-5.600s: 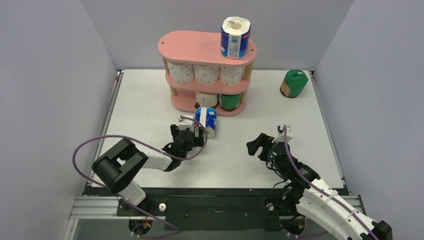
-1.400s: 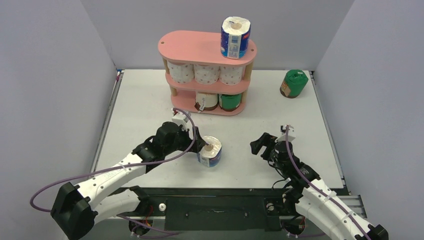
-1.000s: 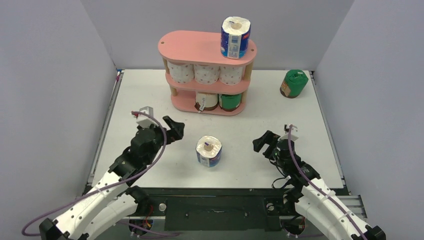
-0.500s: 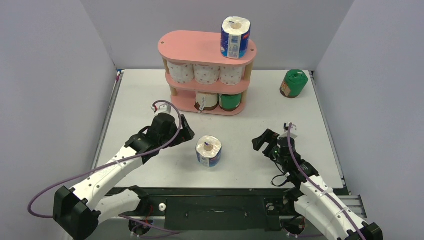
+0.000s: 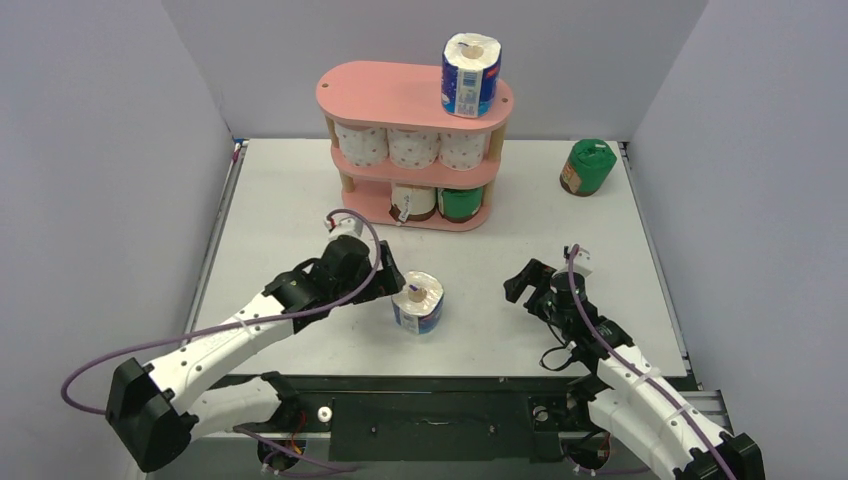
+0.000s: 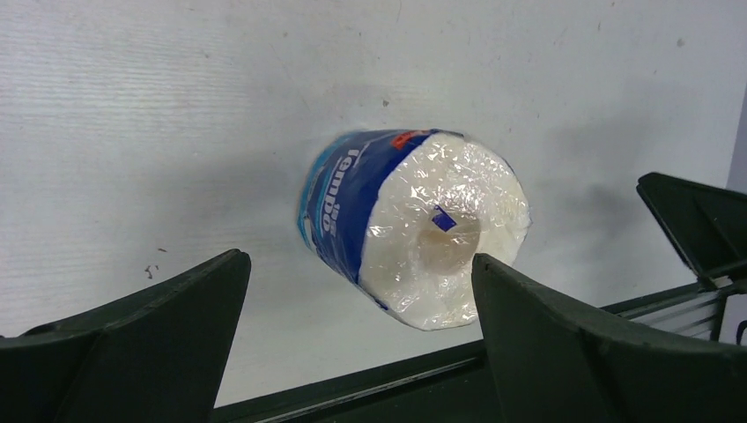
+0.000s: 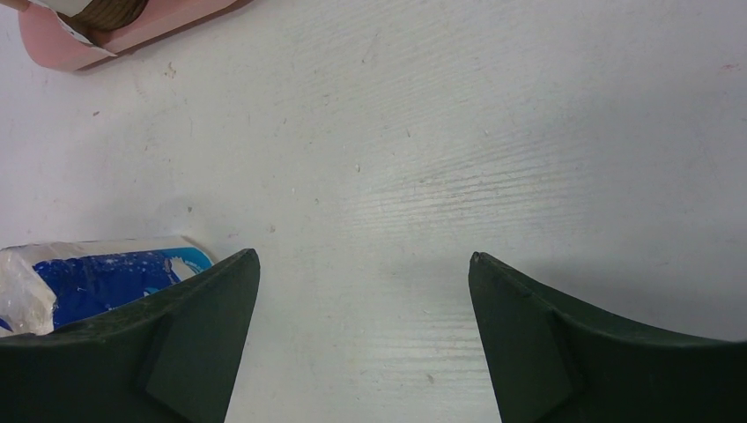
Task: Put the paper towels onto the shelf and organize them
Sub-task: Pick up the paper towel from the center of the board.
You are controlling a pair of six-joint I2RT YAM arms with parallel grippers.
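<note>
The blue-and-white wrapped paper roll (image 5: 418,302) is standing on the white table (image 5: 290,200), in front of the pink three-tier shelf (image 5: 400,97). The left gripper (image 5: 388,284) is gaping wide just beside it. The right gripper (image 7: 363,256) is gaping too, holding nothing.

A few seconds back my left gripper (image 5: 391,285) was open beside the blue-and-white paper towel roll (image 5: 418,302), which lay on its side, just in front of the pink shelf (image 5: 400,95). That roll now stands on end nearer the front of the table (image 5: 290,190), well clear of the shelf. After letting go I swung the gripper off to the left. It has since come back just beside the roll, jaws wide, not gripping. My right gripper (image 5: 524,282) has edged slightly forward.
</note>
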